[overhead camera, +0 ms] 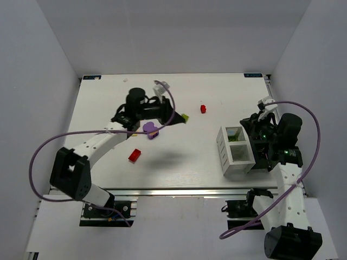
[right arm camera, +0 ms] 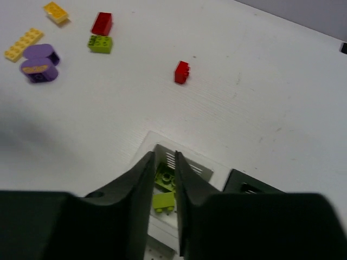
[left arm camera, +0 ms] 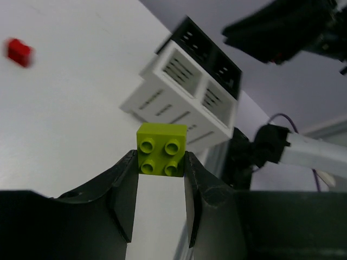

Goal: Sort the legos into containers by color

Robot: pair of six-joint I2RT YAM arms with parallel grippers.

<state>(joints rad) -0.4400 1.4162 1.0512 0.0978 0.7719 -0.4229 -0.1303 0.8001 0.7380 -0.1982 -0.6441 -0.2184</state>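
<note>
My left gripper [left arm camera: 161,154] is shut on a lime green lego [left arm camera: 161,149], pinched by its sides at the fingertips, studs facing the camera. From above, that gripper [overhead camera: 181,117] hangs over the table's middle with the lime lego [overhead camera: 185,116] at its tip. The containers [overhead camera: 236,149] stand at the right. My right gripper [right arm camera: 165,162] hovers over a white compartment [right arm camera: 191,165] holding two lime legos [right arm camera: 164,201]; its jaws stand a narrow gap apart with nothing between them. A purple piece [overhead camera: 151,130] and red legos [overhead camera: 134,155] [overhead camera: 203,108] lie on the table.
In the right wrist view, a red lego [right arm camera: 102,23], a lime one [right arm camera: 101,44], two yellow ones [right arm camera: 56,12] [right arm camera: 23,44] and the purple piece [right arm camera: 39,63] lie in a far cluster. A black compartment [right arm camera: 246,187] adjoins the white one. Walls enclose the table.
</note>
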